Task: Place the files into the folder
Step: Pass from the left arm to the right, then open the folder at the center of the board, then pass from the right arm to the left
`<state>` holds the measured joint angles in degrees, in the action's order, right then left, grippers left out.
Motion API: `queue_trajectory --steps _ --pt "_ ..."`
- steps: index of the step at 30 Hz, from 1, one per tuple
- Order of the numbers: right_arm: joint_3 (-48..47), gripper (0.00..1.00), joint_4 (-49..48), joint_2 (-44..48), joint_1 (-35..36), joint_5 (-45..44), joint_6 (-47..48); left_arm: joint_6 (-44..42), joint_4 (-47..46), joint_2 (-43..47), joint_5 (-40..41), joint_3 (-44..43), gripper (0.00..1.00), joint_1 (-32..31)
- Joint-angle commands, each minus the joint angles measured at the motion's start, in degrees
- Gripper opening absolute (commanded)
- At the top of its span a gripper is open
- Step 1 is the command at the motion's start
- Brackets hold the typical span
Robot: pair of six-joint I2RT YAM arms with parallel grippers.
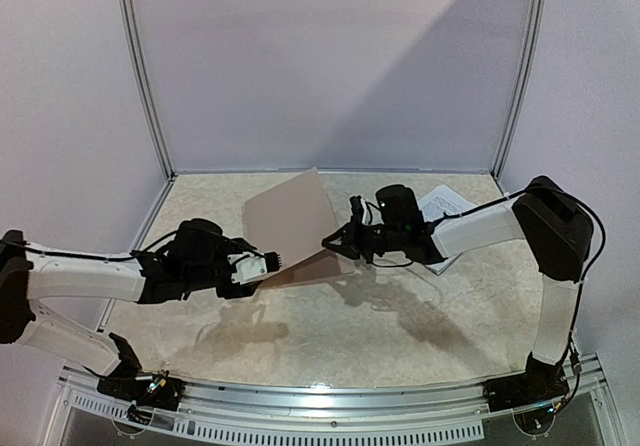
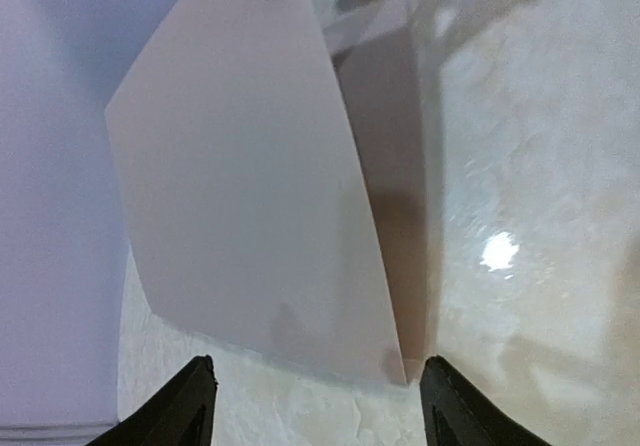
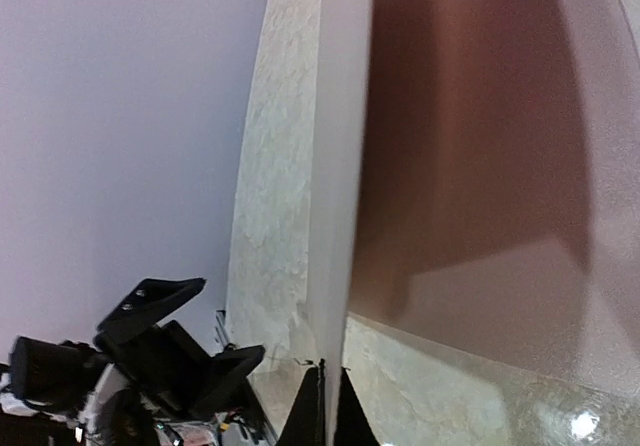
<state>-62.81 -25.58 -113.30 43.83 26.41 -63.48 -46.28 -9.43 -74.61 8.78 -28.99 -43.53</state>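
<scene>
Tan folder (image 1: 290, 221) half-open on marbled tabletop (image 1: 420, 326), lilac walls (image 1: 330, 66) around.
Right gripper (image 1: 333, 241) pinches its edge; left gripper (image 1: 272, 262) spread; white files (image 1: 440, 203) visible only from overhead.

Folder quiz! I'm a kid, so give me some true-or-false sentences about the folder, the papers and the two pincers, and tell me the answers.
1. The folder has one flap lifted off the table. True.
2. The right pincer is open and holds nothing. False: it is shut on the edge of the lifted flap.
3. The left pincer is open. True.
4. The files are inside the folder. False: the white sheets lie on the table, outside it.
</scene>
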Motion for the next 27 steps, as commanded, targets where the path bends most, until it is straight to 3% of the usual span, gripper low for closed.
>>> queue_trajectory --steps 1,5,10,14,17,21,24,27 --pt "-5.53 0.0 18.14 6.33 1.73 -8.02 15.3 3.55 26.71 6.87 -23.75 -7.59 0.73 1.94" --pt "-14.87 0.0 35.19 7.75 6.36 -18.66 26.76 8.99 33.28 8.34 -33.67 -13.1 0.74 6.56" --pt "-25.82 0.0 51.35 6.65 16.46 -40.68 39.45 24.85 33.81 9.09 -38.28 -22.76 0.87 14.54" --pt "-29.65 0.0 52.31 3.39 24.49 -51.08 43.36 37.36 28.9 7.69 -39.01 -28.83 0.98 19.11" --pt "-34.54 0.0 54.43 -1.51 29.57 -58.63 47.86 44.78 23.75 4.98 -36.23 -30.94 0.99 19.67" --pt "-40.0 0.0 55.79 -6.94 32.93 -62.46 46.66 54.8 21.95 0.09 -33.3 -33.78 1.0 19.71" --pt "-42.05 0.0 54.73 -9.92 35.16 -66.42 46.74 58.07 24.48 -2.57 -31.96 -35.35 1.0 20.46" --pt "-42.21 0.0 51.58 -10.86 36.2 -67.58 48.28 57.21 26.03 -3.09 -24.39 -34.93 0.99 20.78"
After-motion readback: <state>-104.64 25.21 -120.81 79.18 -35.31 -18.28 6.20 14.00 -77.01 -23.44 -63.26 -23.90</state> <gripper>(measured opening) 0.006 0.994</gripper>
